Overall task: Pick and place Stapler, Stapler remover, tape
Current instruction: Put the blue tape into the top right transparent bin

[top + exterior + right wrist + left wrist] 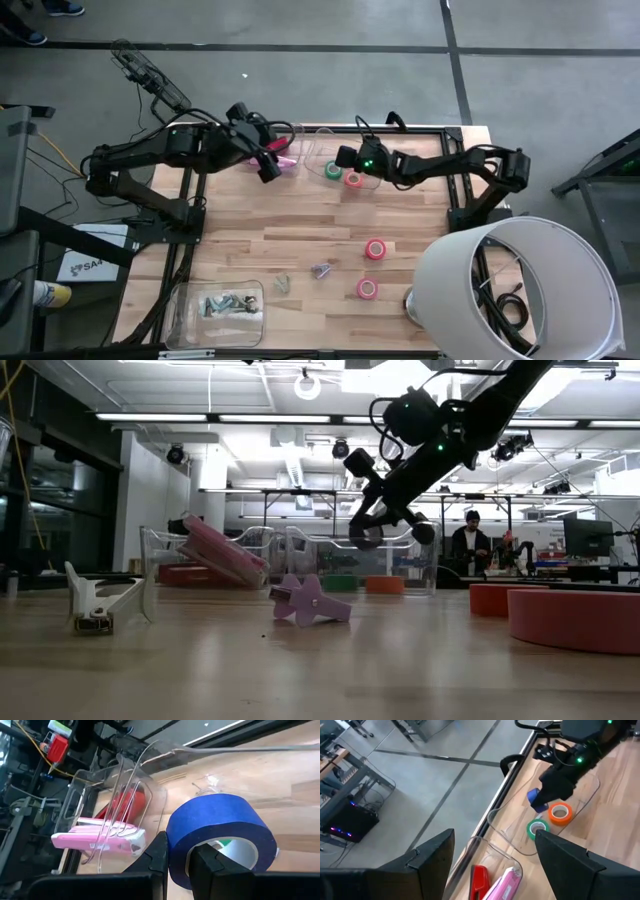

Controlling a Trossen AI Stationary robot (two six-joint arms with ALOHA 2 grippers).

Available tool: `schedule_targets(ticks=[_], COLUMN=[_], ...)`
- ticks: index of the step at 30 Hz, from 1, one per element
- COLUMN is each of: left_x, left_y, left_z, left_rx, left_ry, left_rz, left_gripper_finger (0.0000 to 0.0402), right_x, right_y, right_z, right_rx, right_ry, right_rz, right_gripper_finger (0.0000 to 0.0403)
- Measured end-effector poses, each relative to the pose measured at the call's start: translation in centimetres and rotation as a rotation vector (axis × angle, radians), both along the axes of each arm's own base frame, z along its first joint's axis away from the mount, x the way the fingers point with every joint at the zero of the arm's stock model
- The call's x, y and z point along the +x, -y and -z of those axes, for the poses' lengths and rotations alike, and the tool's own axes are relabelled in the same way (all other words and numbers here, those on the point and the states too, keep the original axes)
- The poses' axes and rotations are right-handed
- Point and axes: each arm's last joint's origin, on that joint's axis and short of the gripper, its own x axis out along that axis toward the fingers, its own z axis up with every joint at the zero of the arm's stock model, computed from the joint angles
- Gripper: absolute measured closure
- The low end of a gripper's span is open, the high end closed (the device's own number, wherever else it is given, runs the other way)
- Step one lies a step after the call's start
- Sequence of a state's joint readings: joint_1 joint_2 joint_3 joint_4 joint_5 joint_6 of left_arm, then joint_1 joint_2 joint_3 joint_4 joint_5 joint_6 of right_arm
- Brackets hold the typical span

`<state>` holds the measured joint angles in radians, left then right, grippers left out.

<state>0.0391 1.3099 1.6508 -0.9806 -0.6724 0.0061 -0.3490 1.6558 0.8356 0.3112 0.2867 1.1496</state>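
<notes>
Table [300,240]: pale wood planks, smooth, satin sheen; grain visible. Bins: clear plastic, glossy, thin-walled; far bin [125,785] transparent, near bin [215,312] likewise. Pink stapler [100,840]: smooth plastic shell, slight gloss. Red stapler [480,880]: glossy plastic. Blue tape roll [220,832]: matt, papery surface, pinched by right end effector [175,862], matt black plastic. Green tape roll [538,828] and orange tape roll [560,813]: matt. Lamp shade [520,290]: white, matt. Floor [300,25]: grey, smooth concrete.

Grey concrete floor [330,25], ceiling strip lights [170,417], seated person [472,545] beyond.
</notes>
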Motion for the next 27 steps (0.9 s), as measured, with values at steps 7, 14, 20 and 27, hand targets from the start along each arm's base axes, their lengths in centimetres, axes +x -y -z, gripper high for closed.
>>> schedule_targets(ticks=[7,14,20,27], left_x=[-0.1,-0.1,-0.2,-0.4], left_y=[0.0,0.0,0.0,0.0], left_z=[0.1,0.1,0.3,0.5], left_rx=[0.004,0.014,0.013,0.001], left_ry=[-0.026,-0.035,-0.057,-0.082], left_rz=[0.009,0.014,0.013,0.004], left_gripper_finger=[0.0128,0.0128,0.0129,0.0128], right_x=[-0.1,1.7,2.6,4.1], right_y=[1.0,2.6,3.2,3.2], right_z=[-0.4,-5.3,-7.3,-4.6], right_rx=[0.017,-0.033,0.015,0.168], right_ry=[-0.004,-0.194,-0.399,-0.491], right_rz=[-0.033,-0.075,-0.060,-0.129], right_gripper_finger=[0.0363,0.0368,0.0367,0.0368])
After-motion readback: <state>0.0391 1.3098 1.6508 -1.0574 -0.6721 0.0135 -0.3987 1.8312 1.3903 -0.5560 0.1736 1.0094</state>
